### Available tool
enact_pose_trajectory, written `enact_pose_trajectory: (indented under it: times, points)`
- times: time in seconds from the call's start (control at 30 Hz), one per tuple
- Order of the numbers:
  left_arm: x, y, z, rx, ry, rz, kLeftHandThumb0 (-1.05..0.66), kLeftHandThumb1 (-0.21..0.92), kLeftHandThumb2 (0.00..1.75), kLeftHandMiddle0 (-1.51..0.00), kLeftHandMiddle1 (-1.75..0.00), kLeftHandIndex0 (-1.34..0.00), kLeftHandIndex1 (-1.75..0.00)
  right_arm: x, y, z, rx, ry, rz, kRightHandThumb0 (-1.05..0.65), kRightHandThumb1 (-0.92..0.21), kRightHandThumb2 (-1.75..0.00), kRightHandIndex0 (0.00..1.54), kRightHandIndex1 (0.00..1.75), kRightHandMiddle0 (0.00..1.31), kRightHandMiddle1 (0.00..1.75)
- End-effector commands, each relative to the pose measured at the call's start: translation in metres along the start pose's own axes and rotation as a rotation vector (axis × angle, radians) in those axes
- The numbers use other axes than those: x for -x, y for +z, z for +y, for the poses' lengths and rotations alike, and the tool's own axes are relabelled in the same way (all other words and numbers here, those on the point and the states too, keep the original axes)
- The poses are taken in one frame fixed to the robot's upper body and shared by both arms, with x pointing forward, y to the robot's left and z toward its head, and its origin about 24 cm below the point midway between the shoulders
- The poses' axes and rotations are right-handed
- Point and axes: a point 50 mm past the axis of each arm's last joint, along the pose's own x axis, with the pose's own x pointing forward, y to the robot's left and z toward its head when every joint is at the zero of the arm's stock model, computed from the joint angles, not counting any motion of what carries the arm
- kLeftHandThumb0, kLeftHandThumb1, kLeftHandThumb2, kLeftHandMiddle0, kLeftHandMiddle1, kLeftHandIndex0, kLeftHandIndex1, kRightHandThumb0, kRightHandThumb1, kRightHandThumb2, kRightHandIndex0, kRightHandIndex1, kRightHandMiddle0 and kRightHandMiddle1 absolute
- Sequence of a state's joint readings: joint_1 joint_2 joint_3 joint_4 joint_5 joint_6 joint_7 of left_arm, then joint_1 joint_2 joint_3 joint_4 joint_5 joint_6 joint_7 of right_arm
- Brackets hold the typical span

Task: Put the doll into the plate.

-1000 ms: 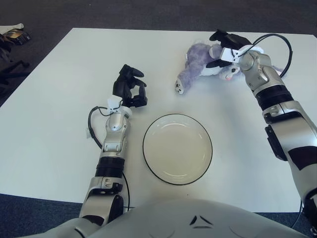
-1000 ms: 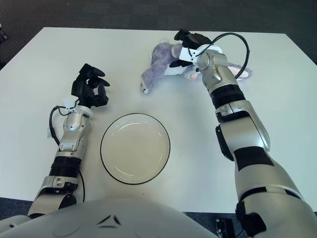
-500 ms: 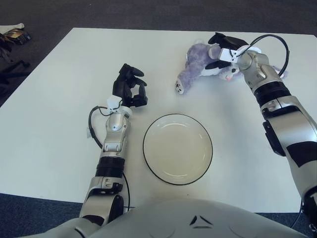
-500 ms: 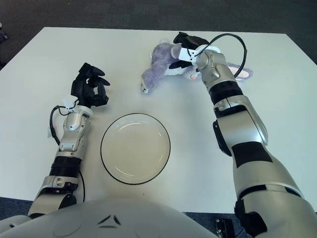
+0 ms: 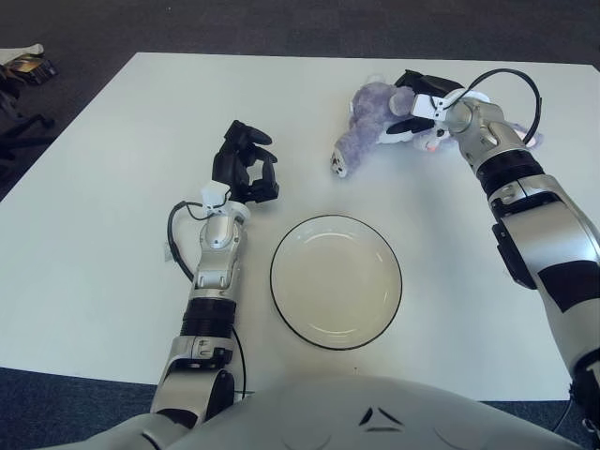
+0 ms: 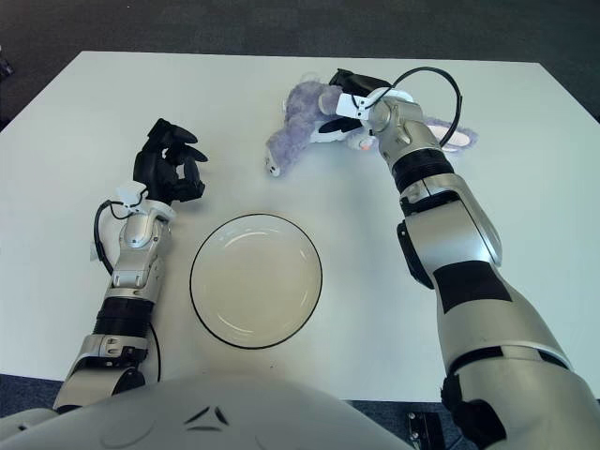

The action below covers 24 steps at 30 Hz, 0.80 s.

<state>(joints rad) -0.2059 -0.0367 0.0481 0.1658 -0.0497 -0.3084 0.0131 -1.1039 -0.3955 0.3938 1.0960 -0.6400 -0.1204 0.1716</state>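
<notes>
Doll (image 5: 370, 117) near far table (image 5: 112, 234) edge, right hand (image 5: 419, 94) open at it; plate (image 5: 336, 281) apart, bare; left hand (image 5: 242, 169) curled, idle.

Bright, even overhead light; soft faint shadows on table (image 5: 112, 234); sharp focus throughout.

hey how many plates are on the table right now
1. The plate lies on the white table near its front edge, empty, between the two arms, with the purple doll beyond it toward the far right. Nothing suggests another hidden plate.
</notes>
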Motion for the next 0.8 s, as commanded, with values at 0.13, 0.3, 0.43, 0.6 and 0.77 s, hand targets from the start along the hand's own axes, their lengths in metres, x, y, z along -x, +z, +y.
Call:
enact_pose_trajectory:
  times: [0.13, 0.3, 0.43, 0.6, 0.77]
  points:
    - [0.016, -0.018, 0.004, 0.001, 0.023, 0.089, -0.01, 0.34, 1.30, -0.48, -1.75, -0.47, -1.75, -0.003, 0.002, 0.006, 0.018, 0.025, 0.011, -0.99, -0.82, -0.19, 0.10, 0.62, 0.00, 0.73]
    - [0.016, -0.017, 0.004, 0.003, 0.030, 0.087, -0.01, 0.34, 1.30, -0.48, -1.75, -0.47, -1.75, -0.004, 0.002, 0.011, 0.043, 0.025, 0.016, -0.99, -0.81, -0.21, 0.12, 0.84, 0.00, 0.74]
    - [0.016, -0.017, 0.004, 0.001, 0.037, 0.083, -0.01, 0.34, 1.30, -0.49, -1.75, -0.47, -1.75, -0.004, 0.001, 0.015, 0.071, 0.029, 0.021, -1.00, -0.81, -0.21, 0.18, 0.96, 0.00, 0.74]
    - [0.016, -0.016, 0.004, -0.003, 0.046, 0.076, -0.01, 0.34, 1.30, -0.49, -1.75, -0.47, -1.75, -0.004, -0.001, 0.022, 0.080, 0.037, 0.028, -0.96, -0.81, -0.22, 0.32, 1.45, 0.00, 0.72]
    - [0.016, -0.015, 0.004, -0.002, 0.050, 0.072, -0.01, 0.33, 1.31, -0.49, -1.75, -0.48, -1.75, -0.004, -0.003, 0.025, 0.087, 0.046, 0.038, -0.94, -0.80, -0.22, 0.62, 1.71, 0.00, 0.74]
